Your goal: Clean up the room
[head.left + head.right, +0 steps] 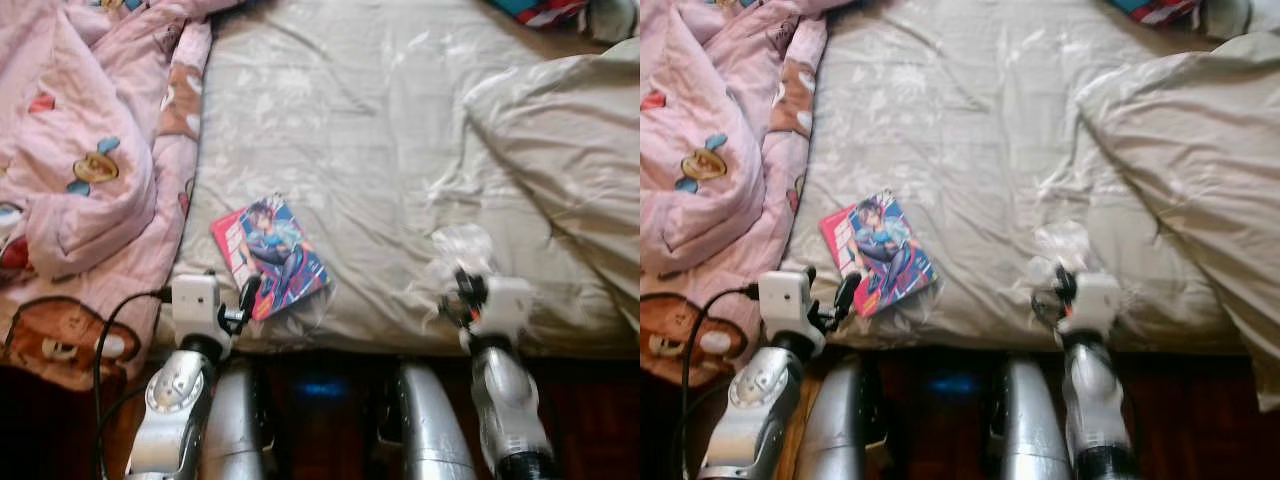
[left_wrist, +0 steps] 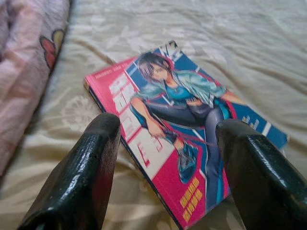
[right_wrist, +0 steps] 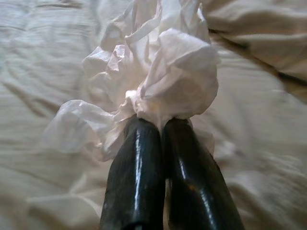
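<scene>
Tissue (image 3: 163, 81) pinched by right gripper (image 3: 163, 125); left gripper (image 2: 165, 139) spread.

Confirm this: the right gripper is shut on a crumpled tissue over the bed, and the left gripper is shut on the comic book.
Not quite. The left gripper is open, its fingers spread short of the comic book, as the left wrist view shows. The right gripper is indeed shut on the crumpled tissue over the bed.

Glossy black fingers (image 3: 158, 177) of the right gripper (image 3: 160, 125) pinch thin, crinkled white tissue (image 3: 158, 72). Ahead of the left gripper (image 2: 168, 143), a glossy-covered comic book (image 2: 182, 139) lies on matt, creased cloth sheet (image 1: 380, 150).
</scene>
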Controlling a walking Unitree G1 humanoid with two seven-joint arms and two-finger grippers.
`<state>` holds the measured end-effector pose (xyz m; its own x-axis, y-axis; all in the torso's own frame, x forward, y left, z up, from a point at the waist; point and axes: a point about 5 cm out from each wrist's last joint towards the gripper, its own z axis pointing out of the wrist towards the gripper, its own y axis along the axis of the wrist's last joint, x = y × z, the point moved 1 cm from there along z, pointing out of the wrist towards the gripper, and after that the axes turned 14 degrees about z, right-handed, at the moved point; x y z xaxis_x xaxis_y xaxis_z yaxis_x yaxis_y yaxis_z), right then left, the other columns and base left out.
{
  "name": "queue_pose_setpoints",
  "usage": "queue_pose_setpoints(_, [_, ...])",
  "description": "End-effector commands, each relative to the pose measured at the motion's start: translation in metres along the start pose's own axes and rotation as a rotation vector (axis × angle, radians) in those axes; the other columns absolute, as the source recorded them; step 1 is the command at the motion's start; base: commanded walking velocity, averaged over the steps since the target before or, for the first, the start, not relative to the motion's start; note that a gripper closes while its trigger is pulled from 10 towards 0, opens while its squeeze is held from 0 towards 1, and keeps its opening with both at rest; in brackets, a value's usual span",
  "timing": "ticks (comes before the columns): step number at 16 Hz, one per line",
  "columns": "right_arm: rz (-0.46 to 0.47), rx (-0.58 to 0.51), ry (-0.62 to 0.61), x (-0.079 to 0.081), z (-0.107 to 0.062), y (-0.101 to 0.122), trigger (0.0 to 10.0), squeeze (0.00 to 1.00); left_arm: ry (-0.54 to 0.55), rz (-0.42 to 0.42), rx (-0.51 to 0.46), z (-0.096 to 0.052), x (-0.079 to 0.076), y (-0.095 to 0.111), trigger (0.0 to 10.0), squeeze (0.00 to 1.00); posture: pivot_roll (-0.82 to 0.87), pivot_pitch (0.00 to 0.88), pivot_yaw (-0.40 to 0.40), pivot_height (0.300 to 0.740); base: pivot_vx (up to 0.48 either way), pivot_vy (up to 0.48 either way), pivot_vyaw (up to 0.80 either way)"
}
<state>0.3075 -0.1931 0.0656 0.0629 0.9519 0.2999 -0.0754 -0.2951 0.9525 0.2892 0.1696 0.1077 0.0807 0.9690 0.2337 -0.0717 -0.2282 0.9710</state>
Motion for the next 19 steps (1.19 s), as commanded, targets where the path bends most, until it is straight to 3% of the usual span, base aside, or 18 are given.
queue_pose_setpoints(1, [-0.004, -0.012, -0.027, -0.006, -0.007, 0.0, 10.0, 0.0, 0.001, 0.009, 0.047, -0.008, 0.0, -0.014, 10.0, 0.0, 0.04, 0.229, -0.027, 0.609, 0.0, 0.0, 0.0])
queue_pose_setpoints(2, [-0.023, -0.022, -0.029, -0.008, -0.011, 0.002, 10.0, 0.0, 0.002, 0.012, 0.044, -0.007, 0.001, -0.015, 10.0, 0.0, 0.04, 0.221, -0.028, 0.609, 0.0, 0.0, 0.0])
queue_pose_setpoints(4, [-0.076, -0.054, -0.046, -0.022, -0.026, 0.016, 10.0, 0.0, 0.051, 0.046, 0.02, 0.001, 0.02, -0.013, 10.0, 0.0, 0.02, 0.183, -0.04, 0.609, 0.0, 0.0, 0.0])
queue_pose_setpoints(7, [-0.072, -0.061, -0.106, -0.037, -0.031, 0.022, 10.0, 0.0, 0.084, 0.063, 0.002, 0.006, 0.031, -0.013, 10.0, 0.0, 0.02, 0.151, -0.035, 0.609, 0.0, 0.0, 0.0])
queue_pose_setpoints(9, [-0.033, -0.079, -0.094, -0.031, -0.029, 0.027, 10.0, 0.0, 0.098, 0.065, -0.007, 0.009, 0.034, -0.013, 10.0, 0.0, 0.03, 0.136, -0.033, 0.609, 0.0, 0.0, 0.0])
queue_pose_setpoints(12, [-0.035, -0.065, 0.001, -0.013, -0.021, 0.026, 10.0, 0.0, 0.09, 0.065, -0.014, 0.01, 0.032, -0.013, 10.0, 0.0, 0.03, 0.119, -0.03, 0.642, 0.0, 0.0, 0.0])
queue_pose_setpoints(19, [-0.03, 0.0, -0.056, -0.025, -0.026, 0.013, 10.0, 0.0, 0.081, 0.065, 0.008, 0.009, 0.032, -0.024, 10.0, 0.0, 0.03, 0.089, -0.017, 0.717, 0.0, 0.0, 0.0])
